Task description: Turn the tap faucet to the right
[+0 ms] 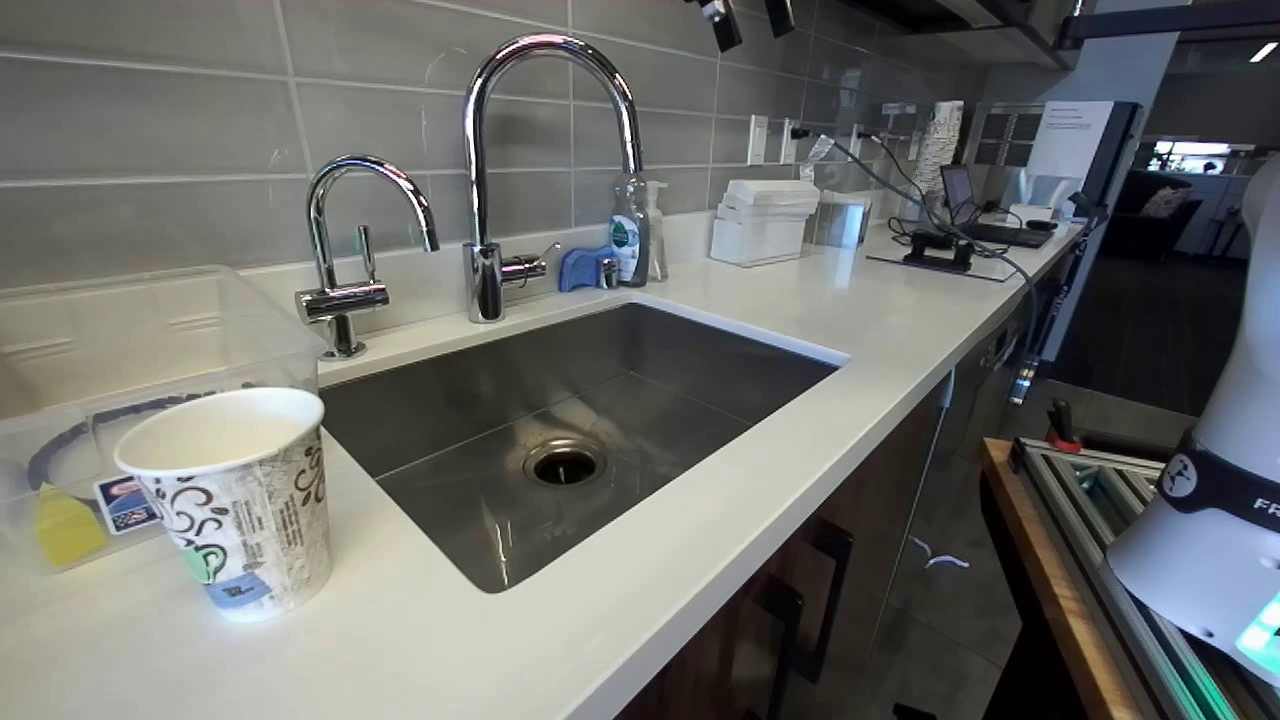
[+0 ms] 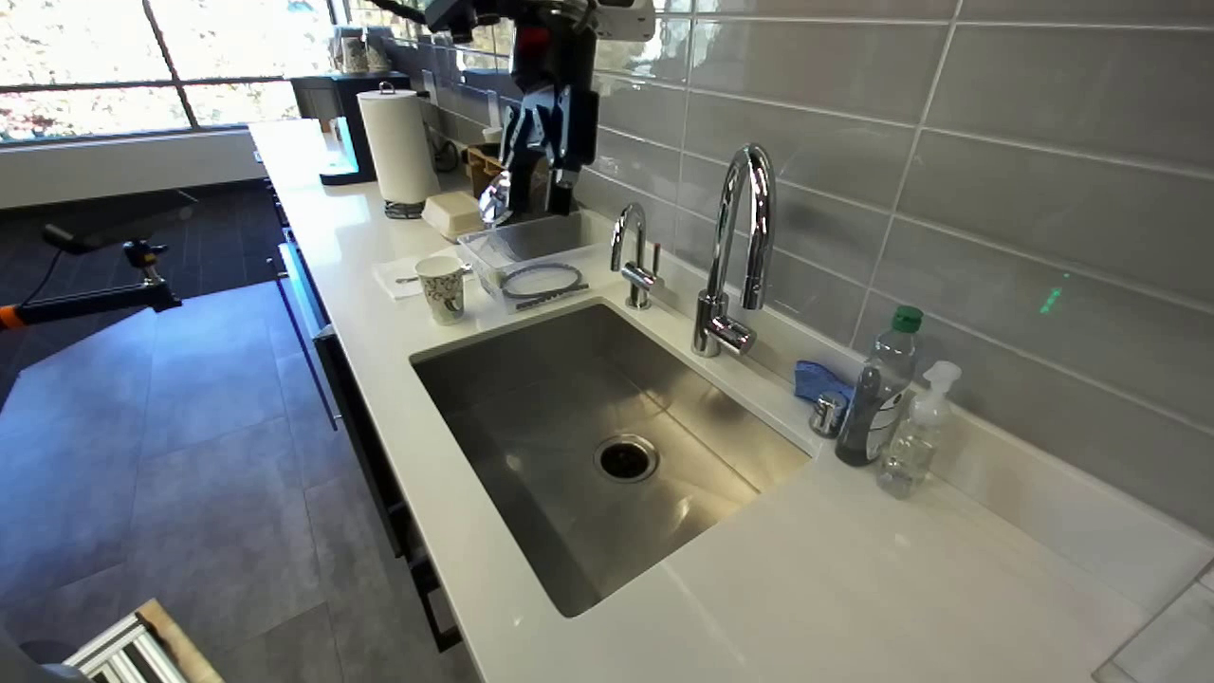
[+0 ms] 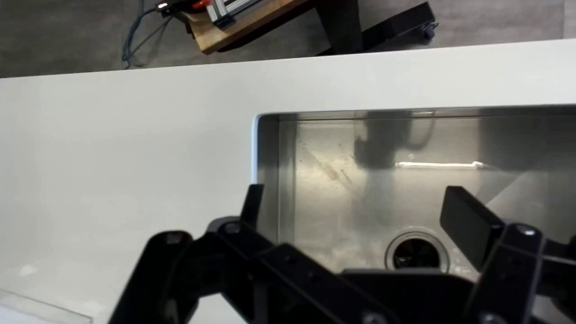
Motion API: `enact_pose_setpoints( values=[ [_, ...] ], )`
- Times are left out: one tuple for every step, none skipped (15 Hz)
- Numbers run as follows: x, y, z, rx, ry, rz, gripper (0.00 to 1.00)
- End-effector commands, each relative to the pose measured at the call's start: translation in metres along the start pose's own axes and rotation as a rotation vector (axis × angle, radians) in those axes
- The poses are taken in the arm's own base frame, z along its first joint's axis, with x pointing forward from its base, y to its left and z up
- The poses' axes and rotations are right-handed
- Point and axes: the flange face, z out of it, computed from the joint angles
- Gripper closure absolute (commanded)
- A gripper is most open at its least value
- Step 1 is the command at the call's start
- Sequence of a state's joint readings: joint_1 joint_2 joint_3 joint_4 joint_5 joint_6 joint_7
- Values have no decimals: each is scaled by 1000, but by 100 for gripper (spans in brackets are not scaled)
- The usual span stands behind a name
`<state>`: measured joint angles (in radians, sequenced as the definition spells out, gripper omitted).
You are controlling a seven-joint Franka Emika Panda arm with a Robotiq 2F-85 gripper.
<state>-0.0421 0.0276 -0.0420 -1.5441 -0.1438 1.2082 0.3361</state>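
The tall chrome faucet (image 1: pixel 477 180) stands upright behind the sink in both exterior views, also (image 2: pixel 758 242). Its arched spout hangs toward the soap bottles' side, and a small lever sits low on its post. My gripper (image 1: pixel 753 28) shows at the top edge in an exterior view. It hangs high, pointing down, in an exterior view (image 2: pixel 541 204), apart from the faucet. In the wrist view my gripper (image 3: pixel 353 198) is open, with nothing between its fingers. The sink lies below it there. The faucet is out of the wrist view.
A shorter chrome tap (image 1: pixel 322 230) stands beside the faucet. A clear soap bottle (image 2: pixel 877 398), a pump bottle (image 2: pixel 915 436) and a blue sponge (image 2: pixel 818 379) stand on its other side. A paper cup (image 1: pixel 235 510) and a clear bin (image 2: pixel 522 237) are near the sink (image 3: pixel 342 148).
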Motion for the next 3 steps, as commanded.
enact_pose_setpoints(
  values=[
    [0,1,-3,25,-5,-17,0],
    [0,3,-4,40,-6,-26,0],
    [0,4,-5,48,-6,-31,0]
  ],
)
